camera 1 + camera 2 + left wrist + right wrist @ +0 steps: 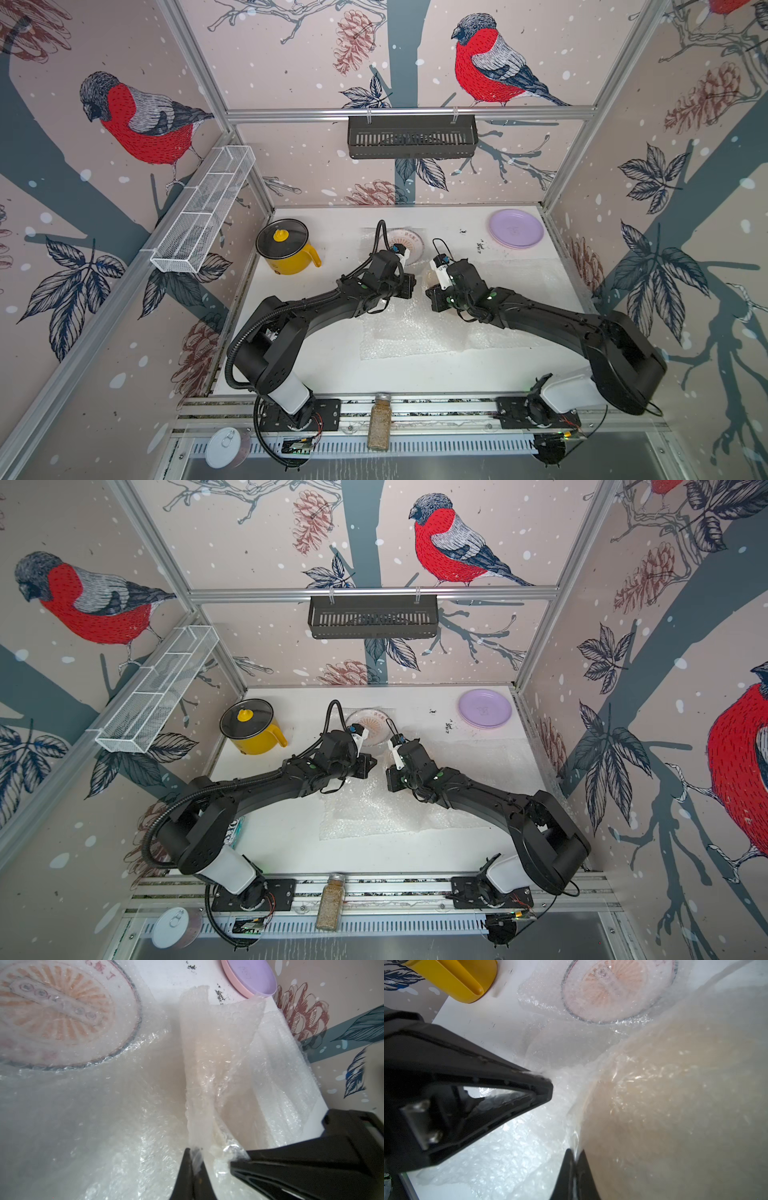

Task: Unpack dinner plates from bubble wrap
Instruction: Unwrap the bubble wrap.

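White tabletop (316, 365), bird-print walls (291, 62). Bubble wrap (399, 332) spread beside the yellow pot (286, 253); the sunburst plate (415, 241) lies wrapped near the pot; the lilac plate (515, 228) is bare, well apart from it. Left gripper (195, 1153) and right gripper (575, 1153): jaws clenched on bubble wrap.

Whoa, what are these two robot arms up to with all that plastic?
They are unwrapping plates. The left gripper and the right gripper are each pinched shut on the clear bubble wrap that covers a plain cream plate between them. Behind it, a white plate with an orange sunburst print lies under more wrap. In the far corner, a lilac plate sits bare on a pink plate.
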Motion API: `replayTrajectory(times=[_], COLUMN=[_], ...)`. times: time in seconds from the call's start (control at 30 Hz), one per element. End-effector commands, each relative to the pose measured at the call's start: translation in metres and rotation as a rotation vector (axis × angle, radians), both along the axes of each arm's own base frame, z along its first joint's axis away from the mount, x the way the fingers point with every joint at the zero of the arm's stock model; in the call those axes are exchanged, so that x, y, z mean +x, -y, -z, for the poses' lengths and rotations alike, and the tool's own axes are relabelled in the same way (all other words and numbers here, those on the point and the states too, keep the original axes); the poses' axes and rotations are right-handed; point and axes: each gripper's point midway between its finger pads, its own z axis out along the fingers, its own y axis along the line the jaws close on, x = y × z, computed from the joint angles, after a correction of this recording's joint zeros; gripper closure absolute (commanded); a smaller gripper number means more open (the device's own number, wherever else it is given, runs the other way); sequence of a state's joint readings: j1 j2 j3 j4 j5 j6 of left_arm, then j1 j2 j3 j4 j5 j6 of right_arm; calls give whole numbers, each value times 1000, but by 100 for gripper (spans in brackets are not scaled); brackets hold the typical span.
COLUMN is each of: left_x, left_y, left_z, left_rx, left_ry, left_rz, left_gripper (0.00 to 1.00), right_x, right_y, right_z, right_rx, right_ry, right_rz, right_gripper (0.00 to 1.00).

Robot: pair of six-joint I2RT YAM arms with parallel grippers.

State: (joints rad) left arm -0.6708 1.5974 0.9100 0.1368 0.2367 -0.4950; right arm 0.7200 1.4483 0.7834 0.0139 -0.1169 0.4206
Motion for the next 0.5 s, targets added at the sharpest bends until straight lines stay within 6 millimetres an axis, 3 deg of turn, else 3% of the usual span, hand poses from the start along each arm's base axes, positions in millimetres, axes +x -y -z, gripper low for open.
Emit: replayTrajectory(times=[0.0,0.23,0.47], left_x=[8,22,8], left_y=[-1,-28,-15], left_z=[-19,-12,-13], left_rx=[-88,-71,-106], left_ry=[15,-5,15], left_rz=[-35,-135,-11], left_gripper=[100,100,100], right_x=[0,1,-4], right_y=[11,16,10], right_z=[13,7,-6], right_rx=[-49,-31,21], right_ry=[-35,-31,1], right_rz=[32,42,8], right_gripper=[98,98,98])
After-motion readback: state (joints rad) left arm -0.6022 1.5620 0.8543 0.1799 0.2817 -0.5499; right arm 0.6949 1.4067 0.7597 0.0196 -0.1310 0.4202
